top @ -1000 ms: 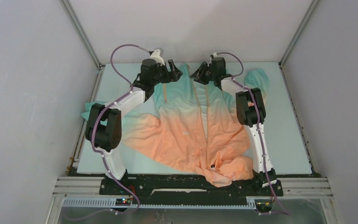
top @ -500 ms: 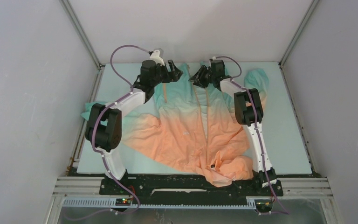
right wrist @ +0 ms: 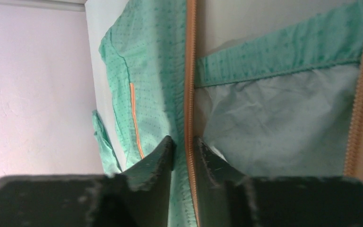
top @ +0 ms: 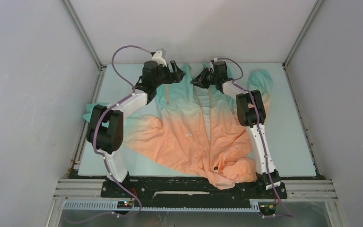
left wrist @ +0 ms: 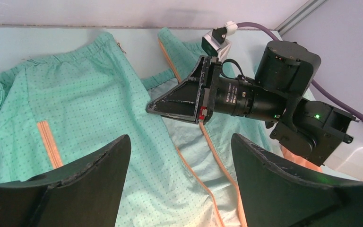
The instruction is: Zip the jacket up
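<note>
Top external: jacket (top: 189,127) lies spread and unzipped on the tabletop (top: 288,142), teal end at 12 o'clock, peach end bunched at 6. Both arms reach to the teal end.

Right wrist: right claw (right wrist: 183,139) is clenched almost shut on the jacket, with the orange zipper (right wrist: 189,71) tape running between its fingers. The second tape shows at 3 o'clock of that view, well apart, pale lining between them.

Left wrist: left claw (left wrist: 179,142) is released, jaws wide, hovering over the teal panel beside a pocket zip (left wrist: 47,146). It grips nothing.

Step, as I read it: securing the two zipper ends at the teal end. The closing run has not begun. Slider shows at the top corner of the left teal panel.

Next, I judge: left claw should take the opposite tape end. Then I bring both ends together so pin and slider can mate. Thin cloth will drag and pucker, so I want slow, low pulls.

Against a second ago: right claw has shifted slightly toward 6 o'clock and down onto the tape line, its elbow following. Left arm and jacket look the same.
</note>
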You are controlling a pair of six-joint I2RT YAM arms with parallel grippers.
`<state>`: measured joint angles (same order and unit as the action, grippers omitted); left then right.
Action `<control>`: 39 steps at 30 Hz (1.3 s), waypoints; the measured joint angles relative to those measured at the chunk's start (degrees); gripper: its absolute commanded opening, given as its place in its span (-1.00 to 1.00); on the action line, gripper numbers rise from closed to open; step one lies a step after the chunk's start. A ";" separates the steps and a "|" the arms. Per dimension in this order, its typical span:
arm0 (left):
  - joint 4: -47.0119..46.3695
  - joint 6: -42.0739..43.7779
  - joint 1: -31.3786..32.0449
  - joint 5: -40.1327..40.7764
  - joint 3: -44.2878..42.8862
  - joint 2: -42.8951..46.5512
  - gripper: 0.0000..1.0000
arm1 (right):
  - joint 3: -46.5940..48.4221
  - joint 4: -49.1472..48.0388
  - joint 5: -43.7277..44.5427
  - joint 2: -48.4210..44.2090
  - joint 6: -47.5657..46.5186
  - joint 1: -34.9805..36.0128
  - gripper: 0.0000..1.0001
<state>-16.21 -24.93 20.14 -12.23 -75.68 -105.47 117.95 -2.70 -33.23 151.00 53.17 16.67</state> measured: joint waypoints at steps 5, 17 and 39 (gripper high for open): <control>0.00 -0.02 0.00 0.00 0.00 0.00 0.66 | -0.74 -3.93 -1.11 -0.07 0.22 -0.02 -1.00; 1.46 -0.02 0.04 0.09 -0.07 -2.27 0.66 | -13.70 -5.29 0.81 -9.60 -5.95 -0.09 -1.00; 23.10 -6.12 -2.56 0.87 -28.50 -17.46 0.59 | -36.98 5.88 3.61 -28.63 -17.97 10.27 0.03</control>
<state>6.90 -31.05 17.58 -11.35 -104.18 -122.93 80.97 3.18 -29.63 122.37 35.20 26.94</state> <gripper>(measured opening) 0.802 0.436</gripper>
